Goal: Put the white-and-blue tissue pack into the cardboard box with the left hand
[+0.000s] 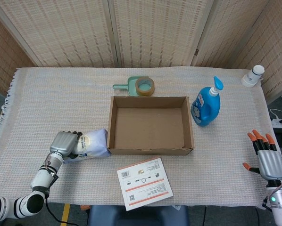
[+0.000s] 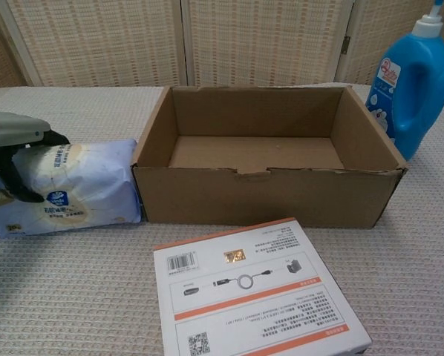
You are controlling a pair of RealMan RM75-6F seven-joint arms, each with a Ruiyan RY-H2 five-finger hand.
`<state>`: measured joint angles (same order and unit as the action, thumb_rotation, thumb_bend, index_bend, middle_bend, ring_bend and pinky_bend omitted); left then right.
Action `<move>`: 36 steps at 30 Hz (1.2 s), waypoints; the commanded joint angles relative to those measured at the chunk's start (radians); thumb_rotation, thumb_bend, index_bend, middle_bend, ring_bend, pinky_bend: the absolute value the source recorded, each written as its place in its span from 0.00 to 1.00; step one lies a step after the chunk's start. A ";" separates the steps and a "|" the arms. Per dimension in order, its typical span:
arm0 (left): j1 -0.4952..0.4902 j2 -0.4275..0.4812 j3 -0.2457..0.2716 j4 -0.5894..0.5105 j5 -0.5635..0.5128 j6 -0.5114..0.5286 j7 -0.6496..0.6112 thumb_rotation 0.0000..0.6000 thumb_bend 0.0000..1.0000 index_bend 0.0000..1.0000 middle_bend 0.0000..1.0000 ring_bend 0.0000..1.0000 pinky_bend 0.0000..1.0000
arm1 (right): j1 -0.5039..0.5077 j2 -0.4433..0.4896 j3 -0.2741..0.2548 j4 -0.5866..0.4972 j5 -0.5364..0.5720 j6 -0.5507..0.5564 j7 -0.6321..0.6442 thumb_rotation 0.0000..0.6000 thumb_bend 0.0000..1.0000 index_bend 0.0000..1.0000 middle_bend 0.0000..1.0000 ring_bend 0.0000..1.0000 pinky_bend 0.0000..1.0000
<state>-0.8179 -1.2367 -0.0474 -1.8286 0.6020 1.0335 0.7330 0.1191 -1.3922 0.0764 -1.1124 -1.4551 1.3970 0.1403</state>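
Note:
The white-and-blue tissue pack (image 1: 92, 143) (image 2: 77, 189) lies just left of the cardboard box (image 1: 150, 149) (image 2: 266, 196), tilted with its right end raised against the box's left wall. My left hand (image 1: 64, 143) (image 2: 14, 148) grips the pack's left end, fingers over the top and thumb on the front face. The box stands open and empty at the table's middle. My right hand (image 1: 267, 157) stays at the table's right edge with its fingers spread, holding nothing.
A printed white-and-orange card (image 1: 144, 182) (image 2: 255, 293) lies in front of the box. A blue detergent bottle (image 1: 206, 104) (image 2: 413, 78) stands right of the box. Behind the box sit a tape roll (image 1: 145, 86) and a green scoop (image 1: 124, 86). A white bottle (image 1: 252, 75) is far right.

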 commanded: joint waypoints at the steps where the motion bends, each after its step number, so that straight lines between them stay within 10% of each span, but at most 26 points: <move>1: -0.004 0.015 0.005 -0.012 0.002 0.005 0.005 1.00 0.30 0.43 0.56 0.55 0.68 | 0.000 0.000 0.000 0.000 0.001 -0.001 0.001 1.00 0.00 0.09 0.00 0.00 0.00; 8: -0.027 0.119 0.035 -0.054 -0.021 0.092 0.131 1.00 0.30 0.48 0.61 0.58 0.71 | 0.000 0.007 0.002 -0.005 0.006 -0.008 0.013 1.00 0.00 0.09 0.00 0.00 0.00; 21: -0.052 0.334 -0.071 -0.186 0.020 0.201 0.110 1.00 0.29 0.54 0.67 0.62 0.74 | -0.002 0.027 -0.010 -0.020 -0.010 -0.006 0.030 1.00 0.00 0.08 0.00 0.00 0.00; 28: 0.003 0.155 -0.169 -0.126 0.391 0.321 -0.206 1.00 0.29 0.58 0.70 0.67 0.80 | 0.001 0.034 -0.018 -0.028 -0.007 -0.028 0.031 1.00 0.00 0.08 0.00 0.00 0.00; 36: -0.071 -0.026 -0.262 -0.079 0.407 0.329 -0.195 1.00 0.29 0.59 0.71 0.69 0.82 | 0.007 0.043 -0.012 -0.032 0.013 -0.057 0.040 1.00 0.00 0.07 0.00 0.00 0.00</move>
<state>-0.8646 -1.2249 -0.2784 -1.9262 1.0196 1.3638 0.5406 0.1248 -1.3507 0.0622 -1.1435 -1.4445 1.3419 0.1782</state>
